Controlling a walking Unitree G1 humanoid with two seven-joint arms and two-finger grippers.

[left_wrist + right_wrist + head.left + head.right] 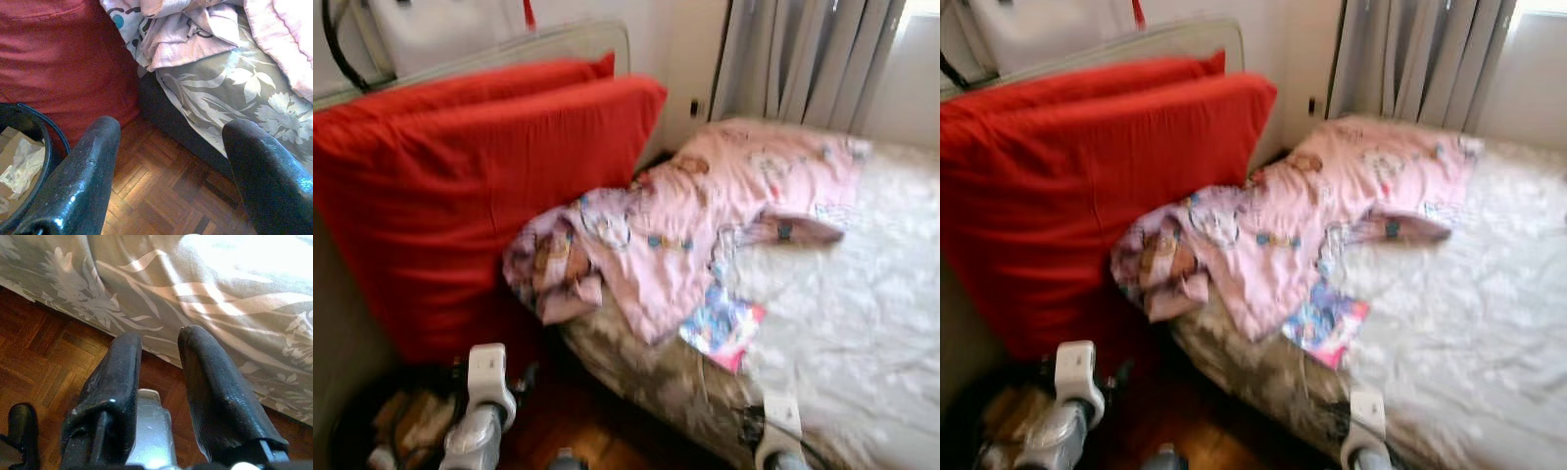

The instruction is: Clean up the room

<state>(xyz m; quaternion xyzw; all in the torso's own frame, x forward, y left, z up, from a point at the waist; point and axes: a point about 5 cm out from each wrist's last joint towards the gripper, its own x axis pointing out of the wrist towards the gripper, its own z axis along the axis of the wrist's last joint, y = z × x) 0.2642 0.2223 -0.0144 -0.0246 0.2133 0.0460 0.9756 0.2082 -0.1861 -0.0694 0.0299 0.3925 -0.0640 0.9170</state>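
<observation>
Bed (862,294): pale floral cover, side hanging down to the parquet floor (161,191).
Pink blanket (705,225): crumpled across the head end of the bed, one corner spilling over the edge.
Booklet (722,328): colourful, lying on the bed just beside the blanket.
Red pillows (470,186): two, propped upright beside the bed.
Bin (29,161): black, on the floor below the pillows, paper inside.
Left gripper (171,147): low over the floor near the bin, fingers spread wide, holding nothing.
Right gripper (159,345): low by the bed's side, fingers a little apart, holding nothing.

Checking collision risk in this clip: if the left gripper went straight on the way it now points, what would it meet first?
Probably the floral bedspread draped over the bed's edge, just past the parquet floor. The left gripper is open and empty, with the red cushion off to one side. Depth is unclear.
</observation>
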